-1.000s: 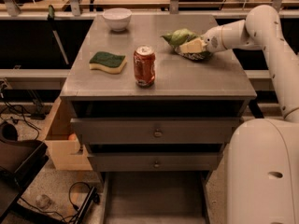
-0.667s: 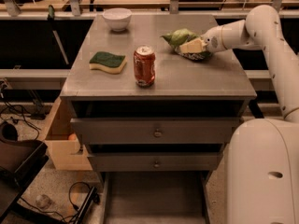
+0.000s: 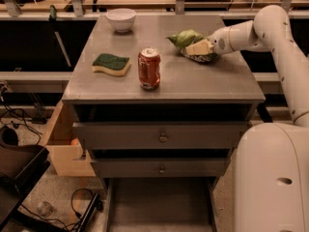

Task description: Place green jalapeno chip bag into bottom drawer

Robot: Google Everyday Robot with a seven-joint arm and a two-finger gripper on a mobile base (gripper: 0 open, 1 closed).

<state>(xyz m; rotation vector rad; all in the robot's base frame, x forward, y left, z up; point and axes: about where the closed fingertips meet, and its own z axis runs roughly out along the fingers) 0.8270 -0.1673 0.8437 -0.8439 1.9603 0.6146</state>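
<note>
The green jalapeno chip bag lies on the grey cabinet top at the back right, wrinkled, light and dark green. My gripper reaches in from the right on the white arm and sits on the bag's right half, covering part of it. The bottom drawer is pulled out at the foot of the cabinet, a flat grey tray with low side walls, with nothing in it that I can see.
A red soda can stands near the front middle of the top. A green-topped yellow sponge lies at the left, a white bowl at the back left. Two shut drawer fronts with knobs. A cardboard box and cables are on the floor at left.
</note>
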